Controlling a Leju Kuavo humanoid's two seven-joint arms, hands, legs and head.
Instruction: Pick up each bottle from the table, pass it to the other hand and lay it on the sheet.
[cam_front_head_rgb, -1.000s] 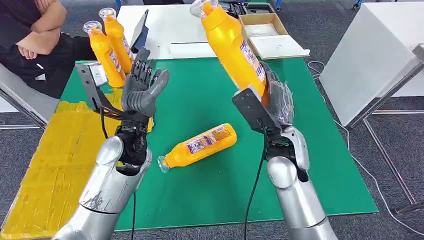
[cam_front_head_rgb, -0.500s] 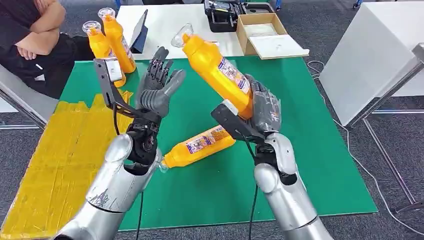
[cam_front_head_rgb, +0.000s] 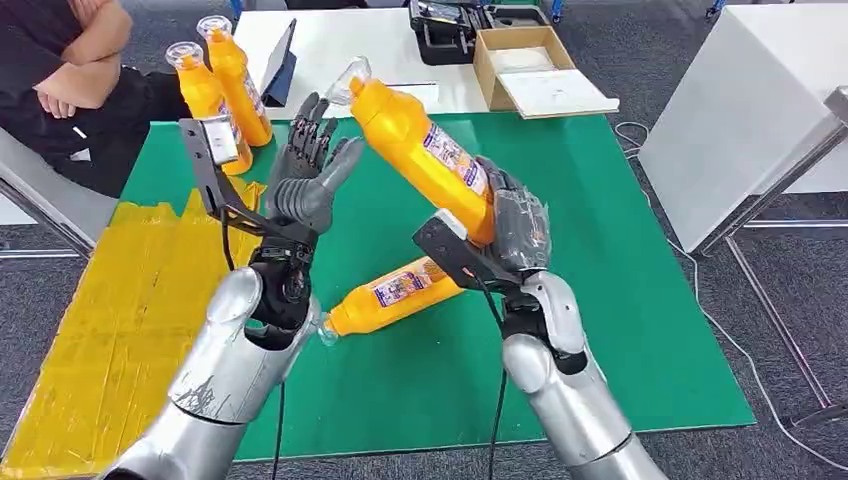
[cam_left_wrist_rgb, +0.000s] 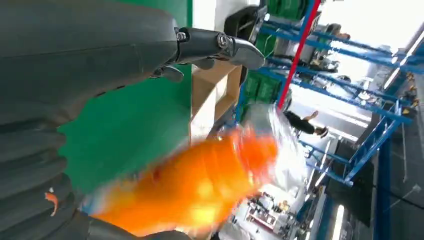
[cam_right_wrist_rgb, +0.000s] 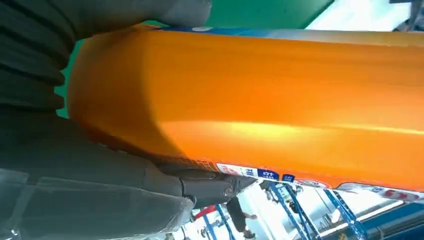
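Green mat (cam_front_head_rgb: 620, 300) covers the table, yellow sheet (cam_front_head_rgb: 110, 310) at its left edge. Right hand (cam_front_head_rgb: 515, 228) grips a tilted orange bottle (cam_front_head_rgb: 420, 150) beside the spread, empty left hand (cam_front_head_rgb: 305, 180).

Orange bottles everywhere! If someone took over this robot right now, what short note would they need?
Right hand grips an orange bottle by its base, tilted with the cap toward the left hand.
Left hand is open, raised beside the bottle's neck, holding nothing.
One bottle lies on the green table between the arms; two more stand at the far left corner.
Yellow sheet has no bottle on it.
Done: first bottle picked up. Left: pass it over, lay it on the sheet, then the other three.
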